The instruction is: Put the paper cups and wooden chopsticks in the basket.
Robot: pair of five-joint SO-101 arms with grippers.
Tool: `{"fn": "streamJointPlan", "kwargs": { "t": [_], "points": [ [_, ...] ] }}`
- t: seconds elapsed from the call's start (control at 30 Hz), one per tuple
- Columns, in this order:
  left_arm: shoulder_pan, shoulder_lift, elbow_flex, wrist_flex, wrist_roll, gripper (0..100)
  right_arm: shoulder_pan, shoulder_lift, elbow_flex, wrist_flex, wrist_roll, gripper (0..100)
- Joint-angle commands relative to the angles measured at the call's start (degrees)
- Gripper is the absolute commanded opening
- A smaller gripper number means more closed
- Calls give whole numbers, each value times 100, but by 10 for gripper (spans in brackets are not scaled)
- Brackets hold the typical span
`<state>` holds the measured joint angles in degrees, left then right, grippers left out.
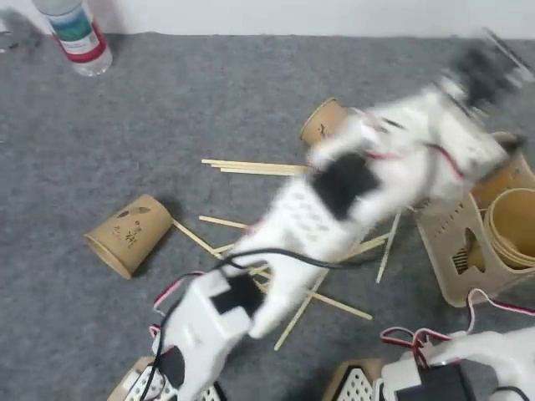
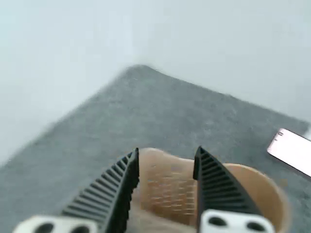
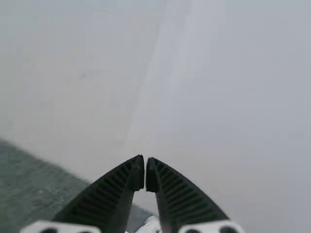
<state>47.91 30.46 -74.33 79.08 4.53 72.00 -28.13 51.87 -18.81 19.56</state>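
At the near edge the right arm [image 1: 468,368] sits low. The right gripper [image 3: 145,170] has its fingertips pressed together on nothing and points at a pale wall. The left arm [image 1: 334,200] stretches from the near left slantwise over the grey table [image 1: 251,83] towards the far right, above the basket [image 1: 447,251]. The left gripper [image 2: 166,153] is part open and holds nothing. Under the arm the wooden chopsticks [image 1: 255,168] lie scattered flat, some left to right, others slantwise. One lying cup [image 1: 129,234] points its mouth to the near left. A second lying cup [image 1: 324,121] rests farther back, beside the arm. In the basket the stacked cups [image 1: 512,221] stand upright, mouths up. A bottle [image 1: 79,33] stands at the far left.
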Motion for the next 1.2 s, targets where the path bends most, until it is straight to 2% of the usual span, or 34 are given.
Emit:
{"fn": "streamJointPlan", "kwargs": {
  "t": [0.0,0.13,0.27,0.4,0.53,0.63,0.77,0.87,1.07,1.17],
  "points": [
    [-651,-633,-505,1152,-290,180,-462,-453,-1204,2185,114,104],
    [-1319,-1020,-593,2145,-738,180,-1007,-708,-2338,4268,114,117],
    [-2479,-1521,-198,2163,-791,180,-1560,-1121,-3376,5903,88,117],
    [-3481,-1987,708,2163,-826,180,-2413,-1587,-4360,7354,114,103],
    [-4264,-2479,1807,2163,-826,181,-3591,-1912,-5301,8760,114,45],
    [-4598,-2954,2633,2163,-826,181,-4787,-1991,-5714,9701,123,42],
    [-4870,-3631,3820,2154,-1143,181,-6536,-1877,-5688,10475,123,41],
    [-5196,-4149,4629,2127,-1415,181,-7336,-1473,-5670,10730,290,37],
    [-6400,-4888,5877,1952,-1512,181,-7714,-198,-5679,11160,316,37],
    [-6611,-5187,6756,1916,-1512,181,-7723,391,-5679,11521,316,39]
  ]
}}
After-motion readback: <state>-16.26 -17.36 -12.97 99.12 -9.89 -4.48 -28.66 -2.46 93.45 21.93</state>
